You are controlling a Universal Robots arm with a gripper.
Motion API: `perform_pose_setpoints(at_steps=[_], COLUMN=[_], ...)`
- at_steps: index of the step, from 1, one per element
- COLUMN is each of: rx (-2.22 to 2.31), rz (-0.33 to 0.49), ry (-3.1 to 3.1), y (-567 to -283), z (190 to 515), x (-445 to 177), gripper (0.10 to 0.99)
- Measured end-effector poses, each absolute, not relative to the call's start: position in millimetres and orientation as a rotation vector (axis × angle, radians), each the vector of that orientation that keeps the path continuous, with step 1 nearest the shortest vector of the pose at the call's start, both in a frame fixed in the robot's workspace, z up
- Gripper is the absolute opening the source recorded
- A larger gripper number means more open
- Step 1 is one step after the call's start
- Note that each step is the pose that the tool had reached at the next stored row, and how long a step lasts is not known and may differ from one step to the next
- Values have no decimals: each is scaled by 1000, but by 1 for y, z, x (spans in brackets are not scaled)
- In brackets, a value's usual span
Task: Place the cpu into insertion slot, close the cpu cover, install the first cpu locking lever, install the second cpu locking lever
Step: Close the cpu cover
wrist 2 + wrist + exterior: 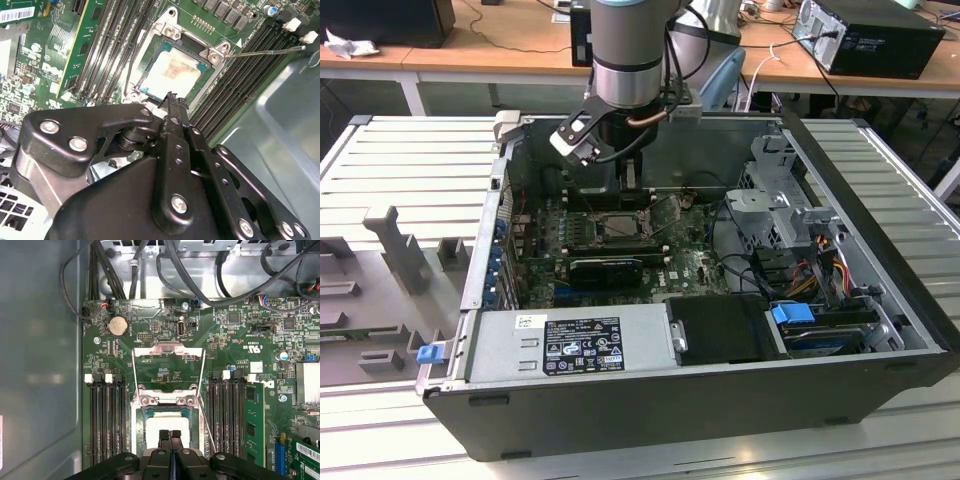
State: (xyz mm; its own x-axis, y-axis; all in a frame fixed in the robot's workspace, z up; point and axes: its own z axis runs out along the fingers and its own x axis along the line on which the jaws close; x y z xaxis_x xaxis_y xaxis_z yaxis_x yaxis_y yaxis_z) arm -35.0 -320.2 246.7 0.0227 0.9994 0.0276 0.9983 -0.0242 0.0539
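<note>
The cpu (167,424) (172,70), a pale square chip, lies flat in the insertion slot (137,427) (150,47) in the middle of the green motherboard (695,265). In both wrist views my gripper (170,434) (172,96) is shut with nothing between its fingers, and its tips sit right over the chip's near edge. The cpu cover (168,348), a thin metal frame, seems to stand raised from its hinge on the far side of the slot. A thin wire locking lever (265,50) (209,432) sticks out over the memory slots. In the exterior view the gripper (615,185) hangs over the slot (610,228).
The open computer case (880,330) walls in the board. Long black memory slots (107,420) flank the socket. A bundle of cables (200,270) runs past the board's far edge. A grey power supply (570,345) and drive bays (790,210) fill other parts of the case.
</note>
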Motion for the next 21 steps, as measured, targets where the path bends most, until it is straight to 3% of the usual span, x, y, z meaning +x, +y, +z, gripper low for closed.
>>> perform_pose_setpoints(at_steps=[21], rx=[2233], rz=[89], ry=[2181], y=[-320], z=[253], x=[-20], gripper=[106])
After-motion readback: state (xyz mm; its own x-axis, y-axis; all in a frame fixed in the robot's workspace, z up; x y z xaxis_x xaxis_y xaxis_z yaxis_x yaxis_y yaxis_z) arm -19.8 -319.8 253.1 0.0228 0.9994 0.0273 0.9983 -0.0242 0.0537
